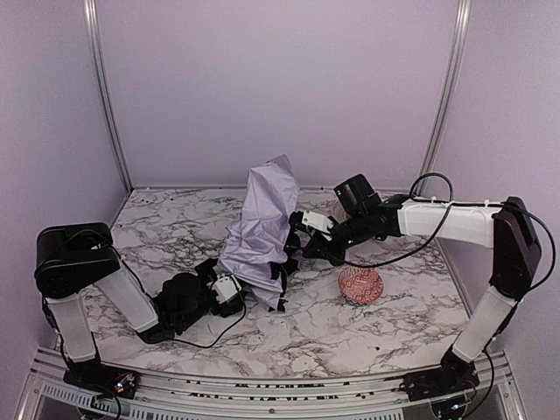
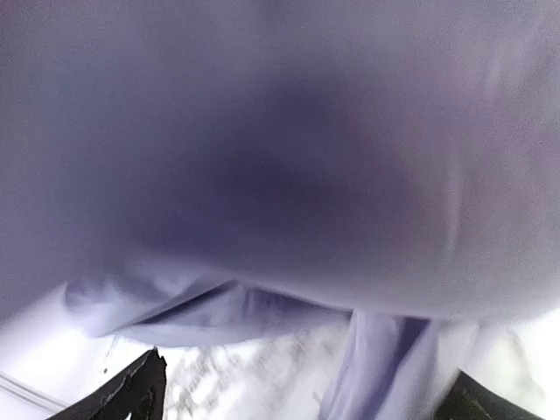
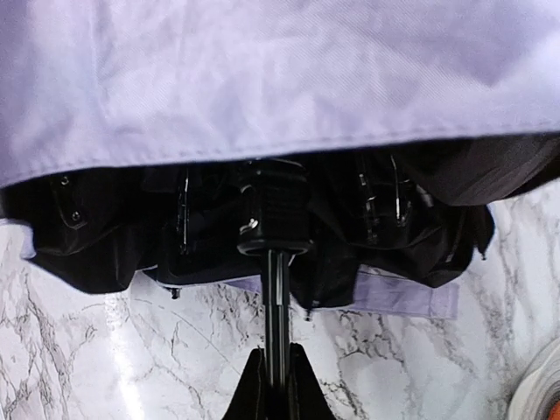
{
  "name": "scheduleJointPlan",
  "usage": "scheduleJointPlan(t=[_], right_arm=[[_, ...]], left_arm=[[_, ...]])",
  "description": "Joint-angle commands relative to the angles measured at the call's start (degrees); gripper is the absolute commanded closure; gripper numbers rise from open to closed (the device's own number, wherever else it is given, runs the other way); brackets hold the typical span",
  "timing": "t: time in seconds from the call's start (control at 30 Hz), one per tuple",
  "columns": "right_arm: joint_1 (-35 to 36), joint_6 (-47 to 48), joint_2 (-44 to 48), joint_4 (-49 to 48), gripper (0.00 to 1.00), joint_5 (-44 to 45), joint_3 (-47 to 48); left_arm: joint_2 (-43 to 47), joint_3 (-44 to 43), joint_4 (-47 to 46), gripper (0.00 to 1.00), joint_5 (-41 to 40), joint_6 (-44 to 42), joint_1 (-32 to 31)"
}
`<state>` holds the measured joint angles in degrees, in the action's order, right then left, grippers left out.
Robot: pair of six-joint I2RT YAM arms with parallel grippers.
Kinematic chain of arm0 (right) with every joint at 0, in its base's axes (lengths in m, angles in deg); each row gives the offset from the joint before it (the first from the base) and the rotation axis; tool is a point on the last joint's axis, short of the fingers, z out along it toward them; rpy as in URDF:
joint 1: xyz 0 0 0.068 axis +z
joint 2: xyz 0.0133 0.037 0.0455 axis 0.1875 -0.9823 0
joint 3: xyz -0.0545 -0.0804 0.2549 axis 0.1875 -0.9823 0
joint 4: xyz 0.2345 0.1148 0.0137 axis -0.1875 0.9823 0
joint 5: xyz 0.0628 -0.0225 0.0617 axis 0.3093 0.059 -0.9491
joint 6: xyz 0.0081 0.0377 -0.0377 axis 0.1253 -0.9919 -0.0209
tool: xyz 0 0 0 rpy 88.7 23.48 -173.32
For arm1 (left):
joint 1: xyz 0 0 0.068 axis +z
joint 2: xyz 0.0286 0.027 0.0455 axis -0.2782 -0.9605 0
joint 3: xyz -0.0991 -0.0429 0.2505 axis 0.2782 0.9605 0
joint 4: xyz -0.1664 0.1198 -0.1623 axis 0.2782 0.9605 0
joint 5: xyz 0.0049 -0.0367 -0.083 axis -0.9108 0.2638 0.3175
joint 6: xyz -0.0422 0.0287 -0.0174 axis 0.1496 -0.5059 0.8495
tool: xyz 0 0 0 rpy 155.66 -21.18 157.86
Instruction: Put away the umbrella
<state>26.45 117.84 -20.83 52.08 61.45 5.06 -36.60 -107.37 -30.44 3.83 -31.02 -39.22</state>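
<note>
Left wrist view: the umbrella (image 2: 280, 175) canopy fills the frame, badly out of focus. The left gripper (image 2: 306, 385) shows only fingertips (image 2: 136, 394), cropped by the bottom edge. Right wrist view: the bowl (image 3: 544, 392) is cut off at the lower right corner. The shaft's lower end is hidden within the right gripper (image 3: 276, 389).

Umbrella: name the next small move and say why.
Probably ease the left gripper forward and close it on the loose canopy of the umbrella: its jaws stand open right at the fabric, while the right gripper holds the shaft clamped.
</note>
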Motion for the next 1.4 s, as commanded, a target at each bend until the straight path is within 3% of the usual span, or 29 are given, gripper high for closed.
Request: scheduleJointPlan(t=[0.0, 0.23, 0.43, 0.63, 0.8, 0.87, 1.07, 1.17, 1.3, 1.37], right_arm=[[-0.10, 0.61, -0.98, -3.34, 1.00, 0.65, 0.78], [1.63, 1.07, -2.43, -1.26, 1.00, 2.36, 0.05], [2.61, 0.11, -1.89, -0.91, 1.00, -0.26, -4.12], [5.01, -2.08, -4.44, -0.68, 1.00, -2.38, -6.25], [9.50, -5.03, -4.30, -5.24, 1.00, -3.20, -11.52], [10.43, -6.09, -3.57, -7.64, 1.00, -3.23, -13.86], [14.53, -5.36, -4.43, -10.19, 1.00, -1.93, -14.05], [15.73, -4.75, -5.40, -11.30, 1.00, -1.67, -14.26], [17.30, -4.43, -5.15, -12.06, 1.00, 0.57, -15.55], [18.81, -3.79, -5.06, -12.46, 0.99, 2.93, -16.08]], left_arm=[[7.16, 4.34, 8.95, 0.01, -9.42, 1.69, -6.96], [15.37, 8.05, 24.64, 0.01, -16.79, 16.96, -16.17], [28.98, 9.45, 40.24, 0.01, -18.65, 28.78, -24.14], [44.43, 7.06, 52.92, 0.06, -20.21, 31.53, -31.01], [42.95, -0.10, 60.99, 0.06, -22.03, 31.16, -33.03], [42.18, -2.68, 61.09, 0.01, -26.31, 31.68, -31.99], [48.04, -7.96, 61.69, 0.01, -6.46, 45.54, -12.97], [46.04, -8.44, 60.85, 0.01, -4.42, 42.52, -11.02], [39.78, -12.27, 66.93, 0.01, -1.03, 44.77, -8.18], [38.67, -11.78, 65.72, 0.01, 2.66, 45.89, -6.68]])
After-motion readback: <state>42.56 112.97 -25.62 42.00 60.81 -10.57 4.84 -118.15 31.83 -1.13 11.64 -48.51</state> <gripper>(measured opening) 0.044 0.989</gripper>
